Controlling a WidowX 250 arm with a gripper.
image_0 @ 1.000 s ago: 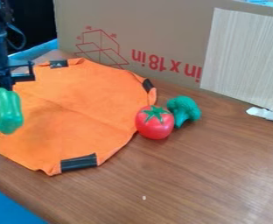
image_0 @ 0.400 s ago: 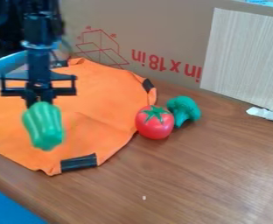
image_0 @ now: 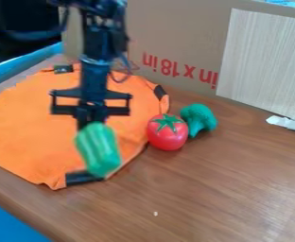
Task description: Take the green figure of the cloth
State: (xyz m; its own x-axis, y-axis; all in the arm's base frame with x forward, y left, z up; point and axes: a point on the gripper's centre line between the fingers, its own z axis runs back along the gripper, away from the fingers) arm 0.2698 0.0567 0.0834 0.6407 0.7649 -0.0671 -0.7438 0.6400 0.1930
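Claw (image_0: 91,124) is closed on one pepper (image_0: 99,151); one cloth (image_0: 27,132), one tomato (image_0: 168,134), one broccoli (image_0: 199,117) below.

The black arm (image_0: 96,71) hangs upright from above, its pincer (image_0: 91,122) pointing down, clamped.

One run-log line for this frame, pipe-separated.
gripper: holding green pepper | pepper: apparently raised, by orange cloth's near edge in view | tomato, broccoli: on table, right of cloth | release: not yet

Med-bright, w/ soft glare on tbl (image_0: 273,198), lower R
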